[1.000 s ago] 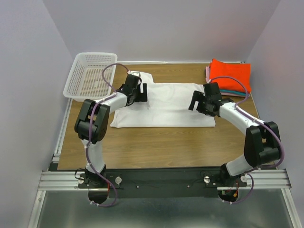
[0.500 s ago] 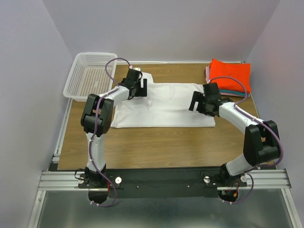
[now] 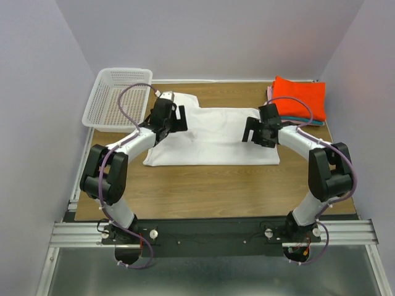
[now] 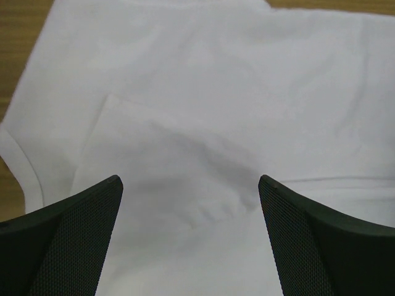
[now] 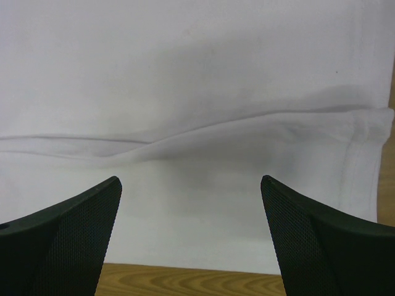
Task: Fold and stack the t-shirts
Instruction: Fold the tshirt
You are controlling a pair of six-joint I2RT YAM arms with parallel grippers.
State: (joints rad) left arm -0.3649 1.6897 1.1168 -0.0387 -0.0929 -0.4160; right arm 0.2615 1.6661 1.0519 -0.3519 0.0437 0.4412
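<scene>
A white t-shirt [image 3: 213,139] lies spread flat on the wooden table, partly folded. My left gripper [image 3: 177,119] is open and empty above its left end, over a folded-in sleeve [image 4: 173,179]. My right gripper [image 3: 254,131] is open and empty above the shirt's right end, near its hem [image 5: 364,166]. A stack of folded shirts sits at the far right corner: orange-red [image 3: 300,97] on top, with teal [image 3: 308,121] and pink [image 3: 270,94] edges showing below.
A white plastic mesh basket [image 3: 117,97] stands at the far left corner. Bare wood [image 3: 210,191] lies between the shirt and the arm bases. Grey walls enclose the table on three sides.
My left arm has swung and its gripper has shifted slightly over the shirt's left end. My right gripper has moved a little down over the right end. The shirt lies as before.
</scene>
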